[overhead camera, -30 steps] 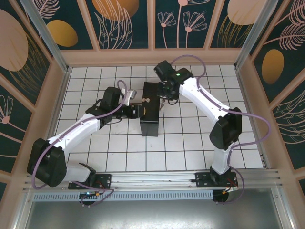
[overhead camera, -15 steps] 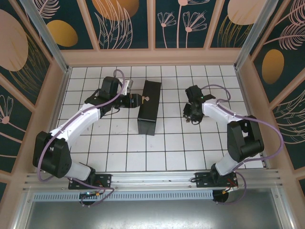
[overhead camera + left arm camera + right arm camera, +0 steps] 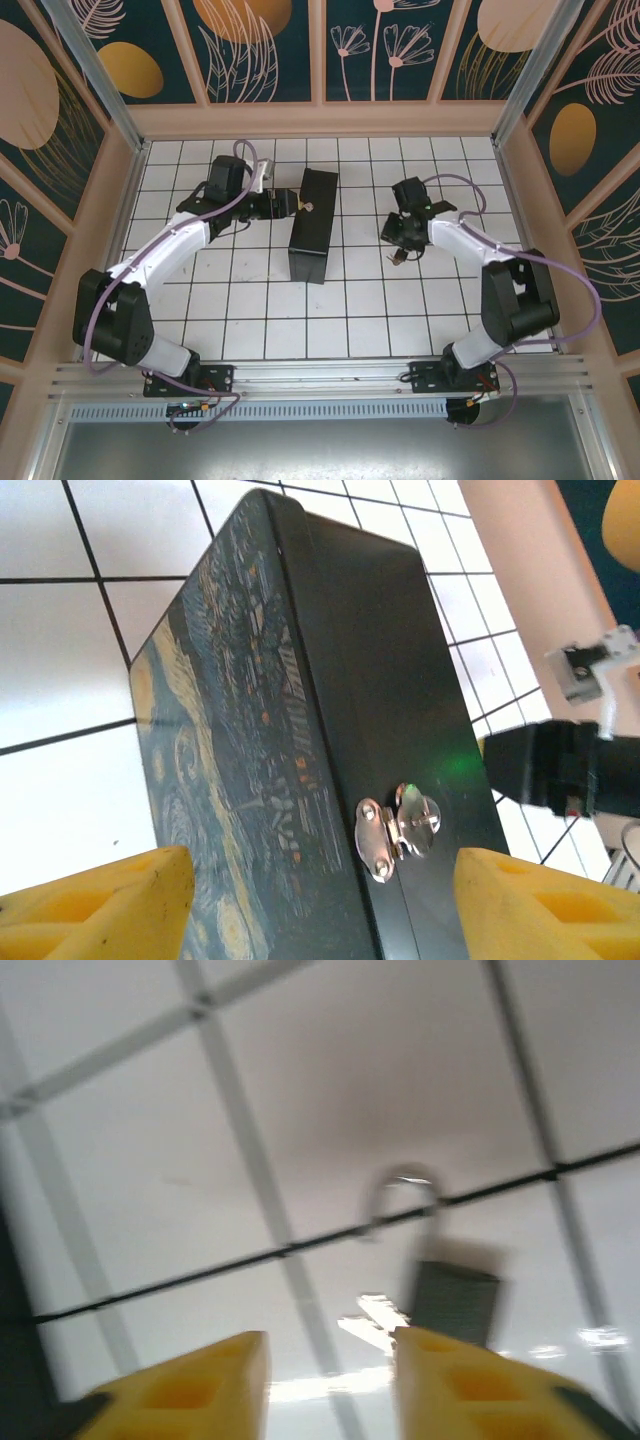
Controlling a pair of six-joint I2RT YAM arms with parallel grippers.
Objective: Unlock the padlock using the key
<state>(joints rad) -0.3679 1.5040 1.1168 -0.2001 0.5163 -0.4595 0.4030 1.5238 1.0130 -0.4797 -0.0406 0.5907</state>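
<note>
The padlock [image 3: 455,1298], a dark body with a thin silvery shackle, lies on the white tiles just past my right gripper's right finger [image 3: 480,1385]. A bright silvery piece [image 3: 375,1318] beside its body may be the key, but it is too blurred to be sure. My right gripper [image 3: 330,1345] stands narrowly open, with bare floor between its fingers. From above, the padlock [image 3: 397,256] is a small speck under the right gripper [image 3: 395,240]. My left gripper [image 3: 320,905] is wide open in front of the black box [image 3: 330,680].
The black box [image 3: 311,225] with the painted lid lies mid-floor, its silver hasp [image 3: 400,825] facing my left gripper [image 3: 283,205]. Wooden walls ring the tiled floor [image 3: 250,310]. The right arm's dark link [image 3: 560,770] sits beyond the box.
My right arm left the box's hasp, swung right and came down to the floor. My left gripper opened wider and shifted a little toward the back. The box turned slightly.
</note>
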